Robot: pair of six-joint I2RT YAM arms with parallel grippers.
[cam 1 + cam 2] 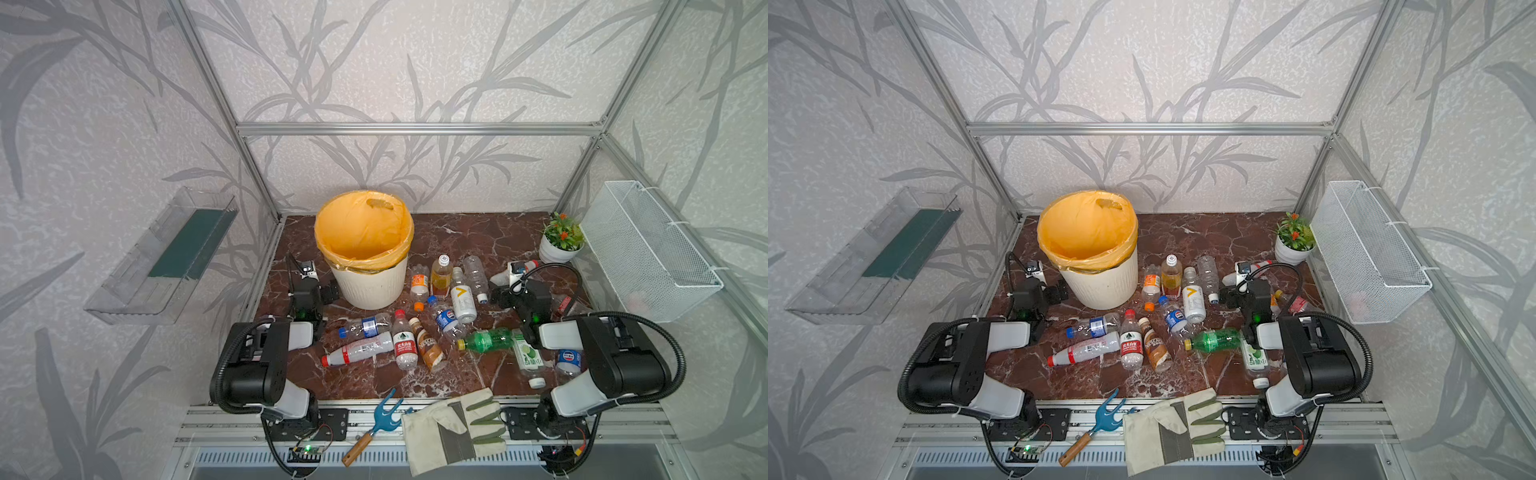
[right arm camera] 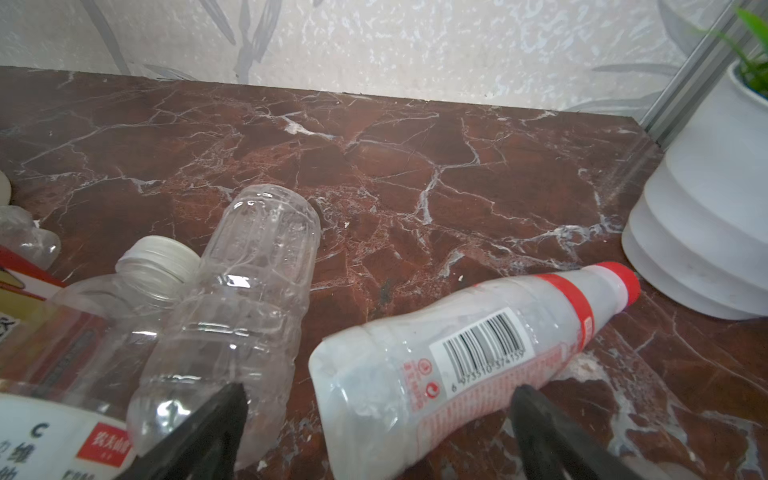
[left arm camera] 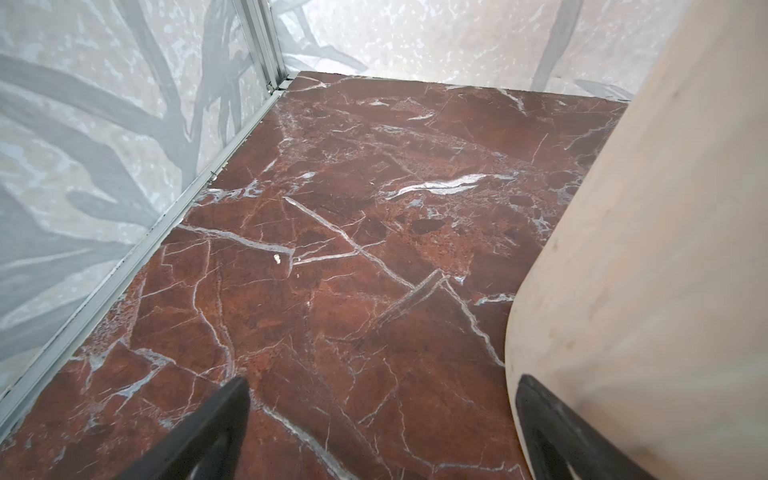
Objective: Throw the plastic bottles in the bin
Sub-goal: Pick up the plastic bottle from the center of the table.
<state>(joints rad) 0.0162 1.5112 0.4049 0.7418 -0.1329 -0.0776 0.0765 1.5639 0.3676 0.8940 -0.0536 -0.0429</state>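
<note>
Cream bin [image 3: 665,208]: sat just beside left claw [image 3: 382,380], released, empty.
Red-capped bottle [image 2: 457,353]: lay just ahead of right claw [image 2: 380,387], released, empty.

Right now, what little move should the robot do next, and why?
Probably ease the right pincer forward around the red-capped bottle, ready to close. Its jaws stand open and empty, and that bottle lies on its side just ahead of the gap.
</note>
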